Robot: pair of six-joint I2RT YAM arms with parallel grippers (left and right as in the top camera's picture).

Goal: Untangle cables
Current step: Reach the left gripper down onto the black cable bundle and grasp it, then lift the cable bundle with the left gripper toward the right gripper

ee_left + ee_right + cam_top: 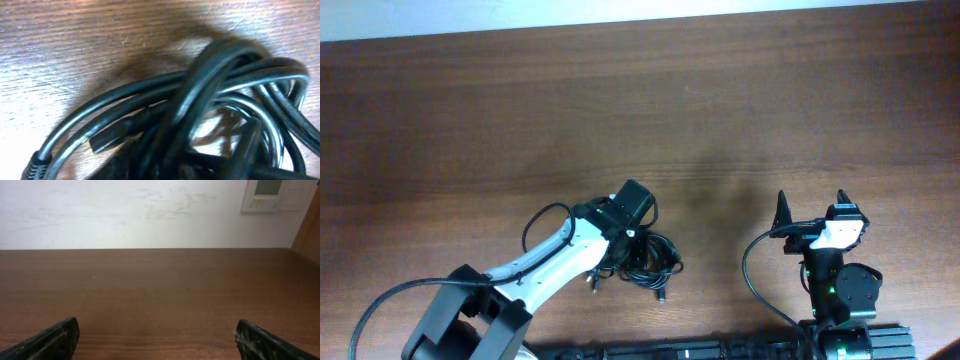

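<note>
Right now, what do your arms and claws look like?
Both are mostly black. The left arm has a long white shell; the right arm has a white patch by its claw and a small green light. That claw's two fingers are black and pointed. A black wire loops beside each arm.

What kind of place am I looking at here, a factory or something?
Likely an indoor office or lab room, not a factory: a wooden table by a plain white wall, a small wall-mounted control panel, and two small robot arms, the left one at a tangle of cables.
</note>
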